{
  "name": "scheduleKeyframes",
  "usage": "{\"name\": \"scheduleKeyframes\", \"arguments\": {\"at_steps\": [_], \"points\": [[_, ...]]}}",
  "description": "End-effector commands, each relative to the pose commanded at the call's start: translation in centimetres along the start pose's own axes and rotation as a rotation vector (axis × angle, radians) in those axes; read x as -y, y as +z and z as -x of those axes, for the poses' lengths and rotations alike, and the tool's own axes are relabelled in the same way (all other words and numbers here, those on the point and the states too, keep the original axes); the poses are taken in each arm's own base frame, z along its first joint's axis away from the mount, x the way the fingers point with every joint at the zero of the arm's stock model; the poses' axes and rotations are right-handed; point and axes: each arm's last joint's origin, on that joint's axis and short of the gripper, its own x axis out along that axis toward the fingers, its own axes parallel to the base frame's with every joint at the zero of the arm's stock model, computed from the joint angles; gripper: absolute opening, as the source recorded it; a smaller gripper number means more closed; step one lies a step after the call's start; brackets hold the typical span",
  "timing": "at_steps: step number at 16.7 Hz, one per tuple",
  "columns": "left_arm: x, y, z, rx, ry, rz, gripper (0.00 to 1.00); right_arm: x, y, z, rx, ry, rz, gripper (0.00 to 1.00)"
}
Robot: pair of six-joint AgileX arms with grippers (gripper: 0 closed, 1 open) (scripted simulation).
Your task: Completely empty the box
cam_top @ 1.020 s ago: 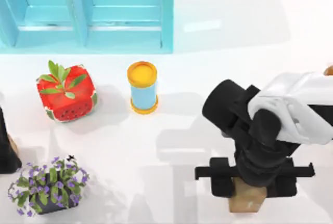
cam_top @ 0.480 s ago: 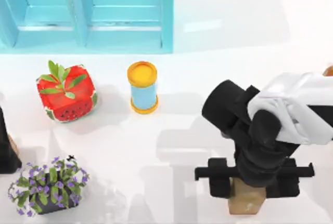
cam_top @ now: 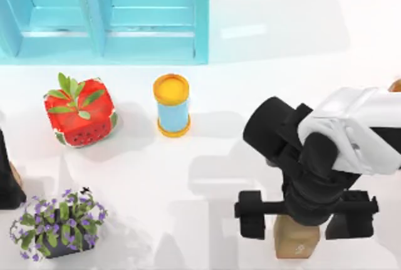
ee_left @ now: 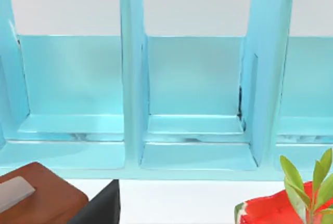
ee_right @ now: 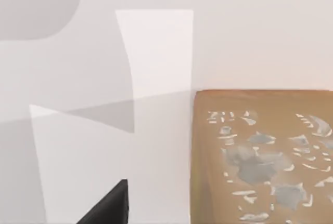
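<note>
Right gripper (cam_top: 297, 215) low at table's (cam_top: 207, 176) right front, fingers spread wide either side of brown block (cam_top: 296, 240) (not touching it). Left arm (cam_top: 7, 176) parked at left edge.

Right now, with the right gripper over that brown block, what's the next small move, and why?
Probably lift the right gripper straight up and clear. Its fingers stand spread to either side of the brown block, which rests on the table, so it looks released.

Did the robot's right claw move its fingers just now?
Yes. The right gripper spread its fingers wider apart, letting go of the brown block, which stayed put.
</note>
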Motion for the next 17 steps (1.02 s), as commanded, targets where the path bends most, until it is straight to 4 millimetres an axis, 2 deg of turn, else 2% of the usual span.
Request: {"name": "scheduleKeyframes", "arguments": {"at_steps": [5,13,17], "points": [[0.0,0.0,0.0,0.000,0.000,0.000,1.00,-0.1,0.1,0.5,0.002,0.002,-0.001,1.00],[0.0,0.0,0.0,0.000,0.000,0.000,1.00,0.0,0.1,7.7,-0.002,-0.002,-0.001,1.00],[0.0,0.0,0.0,0.000,0.000,0.000,1.00,0.0,0.0,7.9,-0.002,-0.002,0.001,1.00]]}}
